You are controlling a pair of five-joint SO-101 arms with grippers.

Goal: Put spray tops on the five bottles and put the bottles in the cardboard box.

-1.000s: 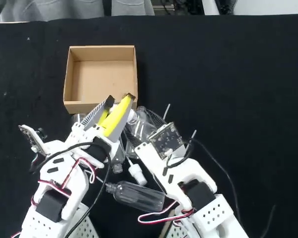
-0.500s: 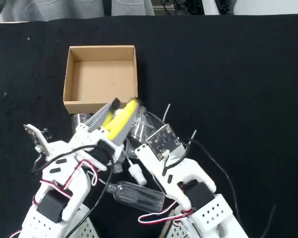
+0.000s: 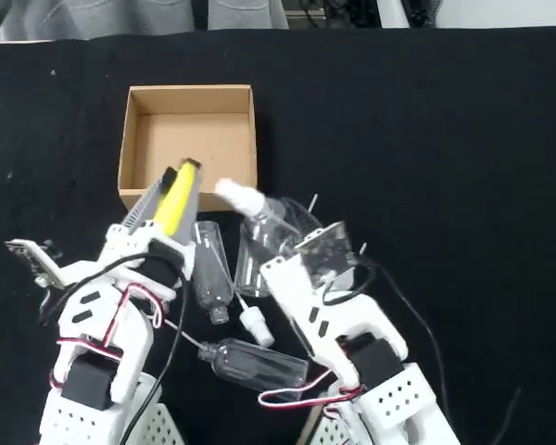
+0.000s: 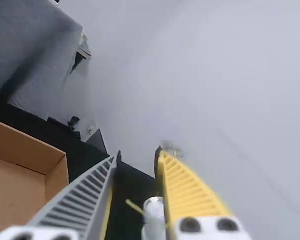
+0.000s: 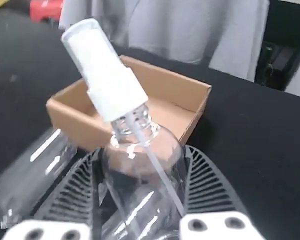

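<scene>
My right gripper (image 3: 271, 248) (image 5: 142, 167) is shut on a clear bottle (image 3: 259, 236) (image 5: 140, 175) that tilts toward the cardboard box (image 3: 125, 139) (image 5: 165, 90). A white spray top (image 3: 233, 194) (image 5: 105, 80) sits on the bottle's neck, with its tube running down inside. My left gripper (image 3: 174, 190) (image 4: 136, 165) hangs at the box's front wall, to the left of that spray top, with its fingers a little apart. A small white shape shows low in their gap, and I cannot tell what it is. The box (image 4: 20, 150) looks empty.
A capless clear bottle (image 3: 210, 264) lies between the two arms, and another (image 3: 255, 364) lies nearer the arm bases. A loose white spray top (image 3: 256, 324) rests between them. The black table spreads to the right of the box and arms.
My left gripper has swung left, away from the held bottle's neck, and its fingers have drawn closer together. The white spray top now stands uncovered on the bottle. The right arm shifted slightly.
</scene>
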